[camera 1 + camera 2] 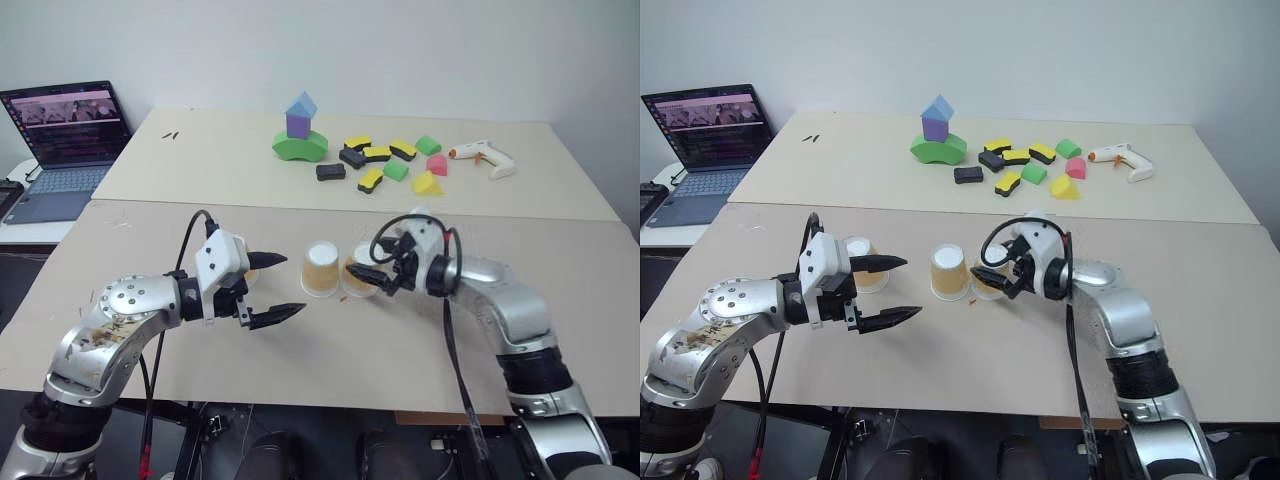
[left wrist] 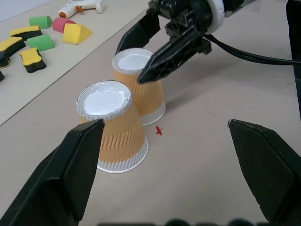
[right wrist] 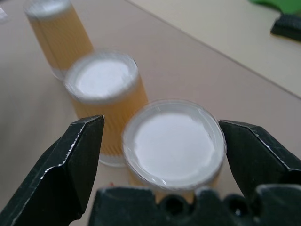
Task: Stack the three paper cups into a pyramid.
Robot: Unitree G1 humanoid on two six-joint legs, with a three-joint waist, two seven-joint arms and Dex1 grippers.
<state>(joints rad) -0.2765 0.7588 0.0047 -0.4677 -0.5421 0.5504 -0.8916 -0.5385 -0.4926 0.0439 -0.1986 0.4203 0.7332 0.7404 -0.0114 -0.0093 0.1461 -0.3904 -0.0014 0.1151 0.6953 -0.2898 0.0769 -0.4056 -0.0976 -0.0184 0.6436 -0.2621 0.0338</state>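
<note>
On the tan surface (image 1: 330,330), three paper cups (image 1: 321,268) stand upside down in a row, my right end effector (image 1: 372,274) wide around one, my left end effector (image 1: 272,289) wide, holding nothing.

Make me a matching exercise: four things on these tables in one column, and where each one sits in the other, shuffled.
1. laptop
2. glue gun
3. block tower
4. right gripper

A. jaws either side of a cup
B. far table, right end
C. far left, on a side table
D. far table, middle

Pairs: 1-C, 2-B, 3-D, 4-A
</note>
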